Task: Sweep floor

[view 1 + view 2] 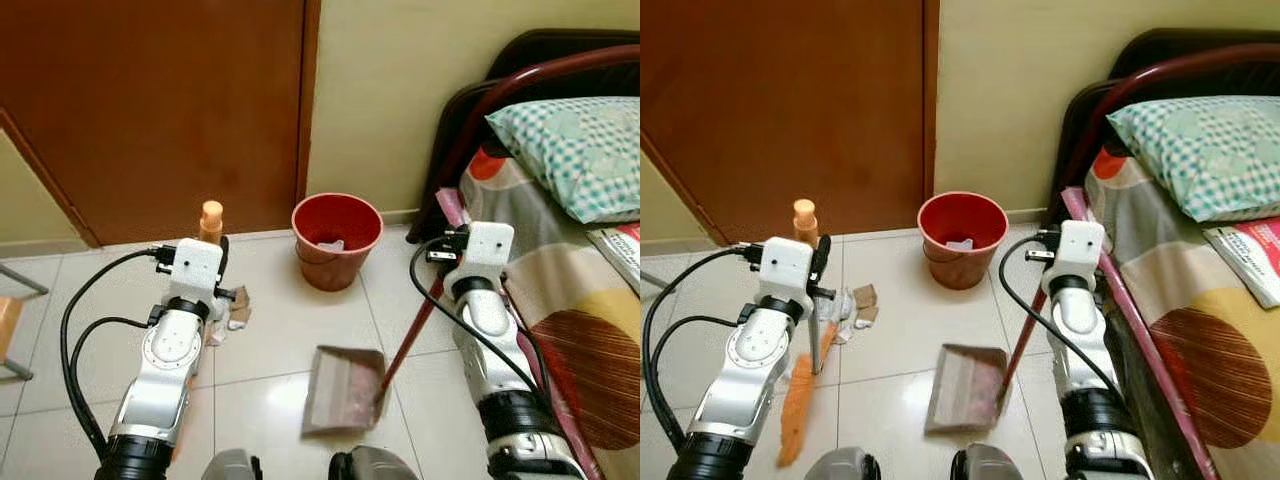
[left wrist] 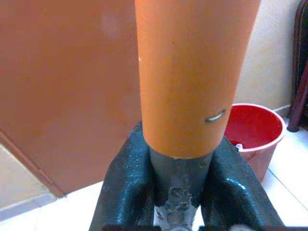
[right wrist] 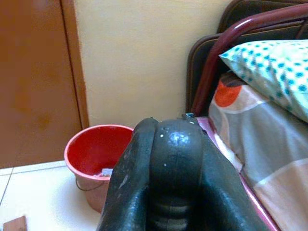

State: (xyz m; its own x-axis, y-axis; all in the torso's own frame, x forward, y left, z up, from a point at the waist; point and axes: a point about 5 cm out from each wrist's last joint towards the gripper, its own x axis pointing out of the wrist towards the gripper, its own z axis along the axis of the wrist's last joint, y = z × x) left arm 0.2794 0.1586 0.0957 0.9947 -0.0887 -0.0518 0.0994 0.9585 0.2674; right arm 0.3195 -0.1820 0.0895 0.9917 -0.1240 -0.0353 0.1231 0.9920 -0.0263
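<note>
Both arms are silver metal with rounded joints, each topped by a boxy white wrist block. Thick black cables loop off the left arm (image 1: 165,360) at the lower left and the right arm (image 1: 490,340) at the lower right. The fingers (image 2: 122,192) look glossy black, kinda scuffed.

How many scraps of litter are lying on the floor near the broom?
About 3: small scraps of litter clustered on the tiles just beside the broom that the left gripper holds. The arm may hide more.

Bucket (image 1: 336,238) against wall, dustpan (image 1: 343,388) before it, bed (image 1: 570,300) right, door (image 1: 150,110) left.
</note>
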